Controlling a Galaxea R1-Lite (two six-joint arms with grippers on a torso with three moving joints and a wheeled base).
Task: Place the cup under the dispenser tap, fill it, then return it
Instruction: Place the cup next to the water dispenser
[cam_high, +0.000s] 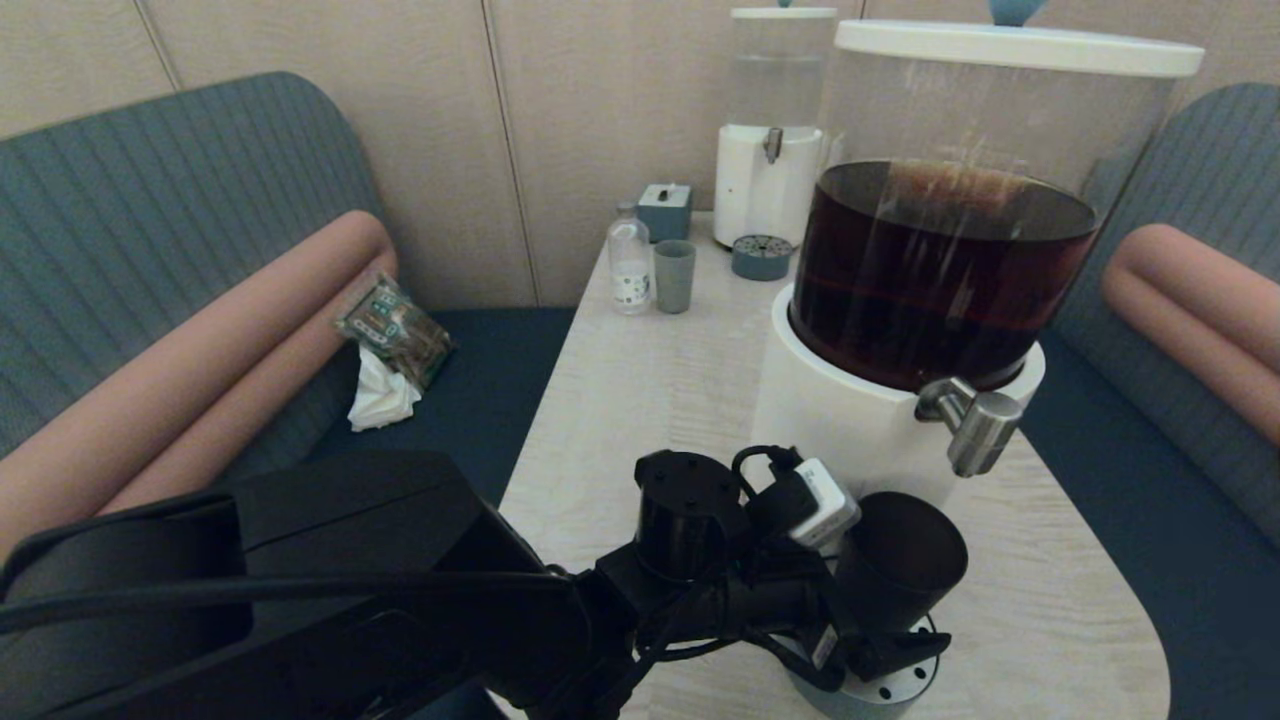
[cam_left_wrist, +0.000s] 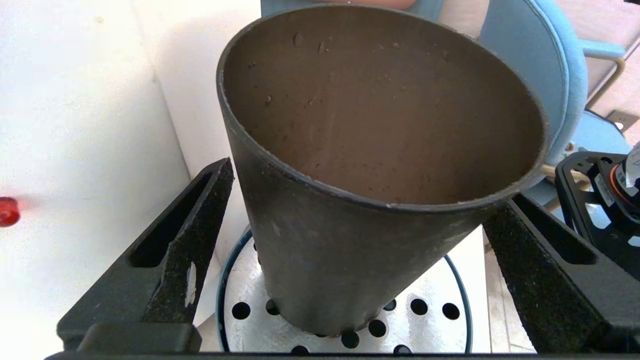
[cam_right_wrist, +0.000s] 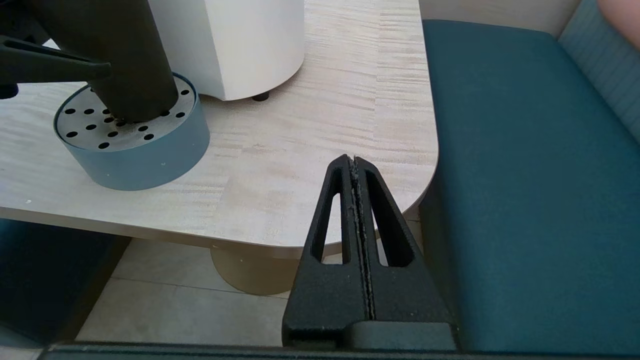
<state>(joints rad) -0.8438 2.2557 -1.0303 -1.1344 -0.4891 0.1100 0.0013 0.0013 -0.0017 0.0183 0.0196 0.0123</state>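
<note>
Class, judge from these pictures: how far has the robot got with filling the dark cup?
Done: the cup stands on the drip tray by the big dispenser. In hand: the left gripper brackets it, fingers apart. Left: its inside looks empty, and in the head view it sits short of the tap, so filling and returning remain. The right gripper idles beside the table.

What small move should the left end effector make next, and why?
Probably close the left end effector's fingers on the cup, to shift it slightly: it looks empty, and the dispenser tap seems to hang past its rim, not over its mouth.
</note>
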